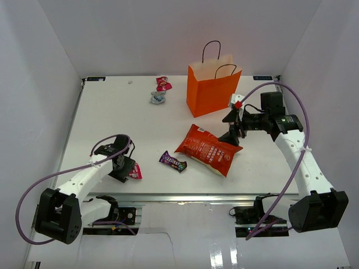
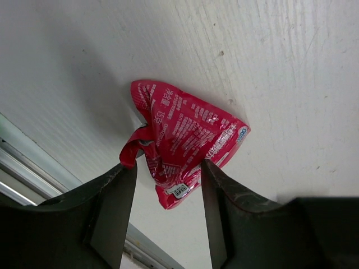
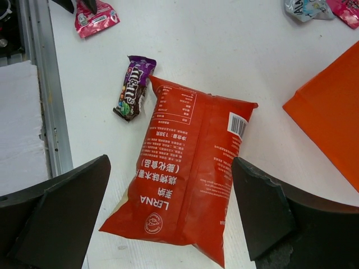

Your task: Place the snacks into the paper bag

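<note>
The upright bright orange paper shopping bag (image 1: 210,92) with two thin black loop handles stands at the far middle of the white bench (image 1: 112,117), its mouth open upward. None of the snacks can be seen inside it, though from this angle only a little of its white inside shows.

The large red-orange crinkly chip bag (image 1: 208,149) lies flat near the middle of the bench, in front of the paper bag and apart from it. The right tool (image 1: 235,131) hangs over the chip bag's right end. In the right wrist view its two dark fingers (image 3: 61,213) are spread wide, one either side of the chip bag (image 3: 185,179), with neither touching it. A small purple candy packet (image 3: 133,87) lies just beside the chip bag's left corner, touching it or nearly so.

The left tool (image 1: 124,168) is down at the near left of the bench. In the left wrist view its fingers (image 2: 112,207) are apart and straddle the lower end of a small pink wrapped snack (image 2: 179,140), which lies flat on the bench. They appear to sit right against its edges, but the wrapper does not look squeezed.

Near the far edge, left of the paper bag, lie a small pink candy (image 1: 163,83) and, just in front of it, a silver-blue wrapped candy (image 1: 158,97).
</note>
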`<action>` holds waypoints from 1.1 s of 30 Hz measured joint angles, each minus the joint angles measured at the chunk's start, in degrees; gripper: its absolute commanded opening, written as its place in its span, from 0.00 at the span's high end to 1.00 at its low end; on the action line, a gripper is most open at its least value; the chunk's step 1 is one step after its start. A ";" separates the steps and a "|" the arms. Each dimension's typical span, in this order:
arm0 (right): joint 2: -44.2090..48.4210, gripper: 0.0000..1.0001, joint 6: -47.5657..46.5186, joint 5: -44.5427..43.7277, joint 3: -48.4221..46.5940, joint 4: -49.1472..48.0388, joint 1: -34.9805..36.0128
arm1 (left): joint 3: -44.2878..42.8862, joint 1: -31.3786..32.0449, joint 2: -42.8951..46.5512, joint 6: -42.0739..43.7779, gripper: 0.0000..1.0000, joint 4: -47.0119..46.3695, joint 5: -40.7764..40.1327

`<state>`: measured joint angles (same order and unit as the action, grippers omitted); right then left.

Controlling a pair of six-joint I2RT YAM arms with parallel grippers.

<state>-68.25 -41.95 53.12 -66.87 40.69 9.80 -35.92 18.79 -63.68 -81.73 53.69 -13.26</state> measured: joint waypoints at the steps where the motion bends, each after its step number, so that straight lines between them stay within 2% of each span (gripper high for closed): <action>1: 0.00 0.06 0.02 0.13 0.02 0.00 0.24 | 0.33 -0.13 -0.04 0.31 0.47 -0.50 -0.07; 8: 0.00 0.06 -0.52 1.38 0.02 0.72 4.07 | 3.67 -0.81 0.50 3.41 0.69 -5.99 0.22; 10: -0.09 0.06 -0.74 1.95 0.02 1.42 5.77 | 4.66 -0.98 1.66 5.38 0.71 -7.72 0.42; 11: -0.20 0.06 -0.79 2.19 0.02 1.62 6.80 | 5.09 -1.01 2.49 6.73 0.79 -8.98 0.70; 14: -1.27 0.07 -0.76 2.64 0.00 1.77 11.52 | 6.10 -1.07 4.83 12.57 0.90 -13.46 2.51; 19: -7.45 0.09 2.64 3.17 -2.69 1.75 19.71 | 9.25 -1.07 11.91 25.75 0.94 -23.12 10.43; 23: -15.34 0.11 12.22 2.97 -8.79 -1.53 24.20 | 12.63 -1.07 20.22 34.14 0.94 -33.16 20.52; 26: -20.70 0.11 24.46 0.24 -12.70 -7.41 26.77 | 15.43 -1.07 24.83 37.46 0.94 -41.27 29.29; 33: -27.43 0.11 47.39 -9.99 -15.32 -16.22 31.78 | 17.68 -1.05 22.73 38.23 0.94 -54.42 43.71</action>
<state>-95.68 5.43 43.13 -82.19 24.47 41.58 -18.24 17.74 -40.95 -43.51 -0.73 30.46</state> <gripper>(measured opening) 0.894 0.228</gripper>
